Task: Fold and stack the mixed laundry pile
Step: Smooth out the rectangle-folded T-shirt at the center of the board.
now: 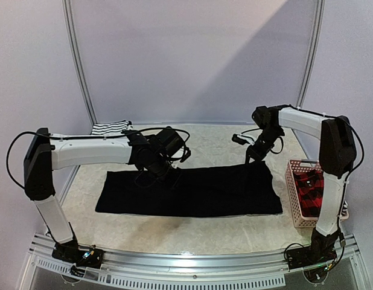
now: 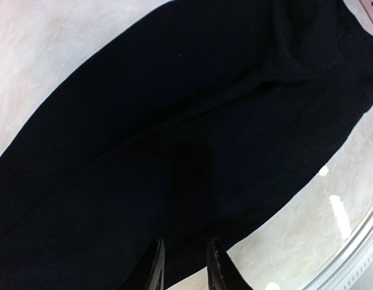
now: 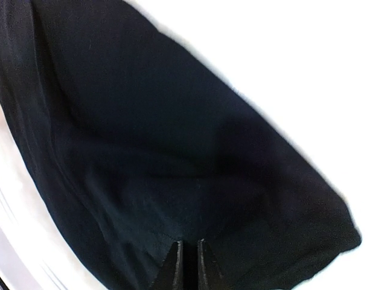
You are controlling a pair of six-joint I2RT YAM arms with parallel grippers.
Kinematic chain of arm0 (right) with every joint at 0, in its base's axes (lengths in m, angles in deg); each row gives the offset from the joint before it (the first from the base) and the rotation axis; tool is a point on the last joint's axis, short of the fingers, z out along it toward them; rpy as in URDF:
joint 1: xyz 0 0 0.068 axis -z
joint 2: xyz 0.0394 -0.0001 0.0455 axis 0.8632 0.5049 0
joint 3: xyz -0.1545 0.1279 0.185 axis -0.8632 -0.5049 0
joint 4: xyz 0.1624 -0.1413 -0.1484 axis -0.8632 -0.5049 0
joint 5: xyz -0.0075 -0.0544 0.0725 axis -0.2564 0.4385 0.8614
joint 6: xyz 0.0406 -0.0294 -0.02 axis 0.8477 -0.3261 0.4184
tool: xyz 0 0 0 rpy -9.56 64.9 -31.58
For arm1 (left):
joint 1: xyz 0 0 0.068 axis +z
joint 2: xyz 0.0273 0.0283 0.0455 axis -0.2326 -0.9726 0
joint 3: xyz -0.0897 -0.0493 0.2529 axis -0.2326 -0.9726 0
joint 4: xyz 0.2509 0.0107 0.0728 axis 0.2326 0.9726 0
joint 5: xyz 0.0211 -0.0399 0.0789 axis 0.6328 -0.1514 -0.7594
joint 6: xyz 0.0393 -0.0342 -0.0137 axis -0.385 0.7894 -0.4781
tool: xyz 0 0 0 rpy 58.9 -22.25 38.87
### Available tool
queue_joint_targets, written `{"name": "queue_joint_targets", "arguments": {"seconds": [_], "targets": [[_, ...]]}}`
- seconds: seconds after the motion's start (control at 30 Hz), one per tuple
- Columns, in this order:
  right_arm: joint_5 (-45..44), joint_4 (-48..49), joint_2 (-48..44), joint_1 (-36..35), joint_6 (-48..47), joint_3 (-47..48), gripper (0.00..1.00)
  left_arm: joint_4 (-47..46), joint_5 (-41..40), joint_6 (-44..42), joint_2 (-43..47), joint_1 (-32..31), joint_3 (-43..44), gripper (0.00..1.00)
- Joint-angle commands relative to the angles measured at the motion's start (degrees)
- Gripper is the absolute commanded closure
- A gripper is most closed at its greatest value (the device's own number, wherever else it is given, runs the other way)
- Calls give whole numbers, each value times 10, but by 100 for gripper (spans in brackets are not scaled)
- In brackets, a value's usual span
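Note:
A large black shirt point(image 1: 192, 193) lies spread flat across the middle of the table. My left gripper point(image 1: 155, 175) is above its far edge, left of centre. In the left wrist view the fingers point(image 2: 185, 248) stand a little apart with nothing between their tips. My right gripper point(image 1: 253, 158) sits at the shirt's far right corner. Its fingers point(image 3: 189, 244) are nearly together, but opening. A black-and-white striped tank top point(image 1: 111, 127) lies at the back left of the table.
A pink slotted basket point(image 1: 293, 181) stands at the right edge, beside the right arm, with red-black plaid cloth point(image 1: 308, 190) inside. A pale marbled table point(image 1: 192, 238) shows in front of the shirt. A metal rail runs along the near edge.

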Motion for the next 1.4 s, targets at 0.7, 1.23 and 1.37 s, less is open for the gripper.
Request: {"name": "queue_joint_targets", "arguments": {"seconds": [0.7, 1.23, 1.37], "targets": [[65, 30, -113, 83, -24, -113, 56, -166, 10, -380, -174, -143, 152, 64], [68, 22, -107, 110, -22, -125, 55, -80, -35, -466, -352, -148, 375, 63], [72, 22, -102, 111, -22, -127, 55, -83, -69, -464, -380, -148, 397, 63]]}}
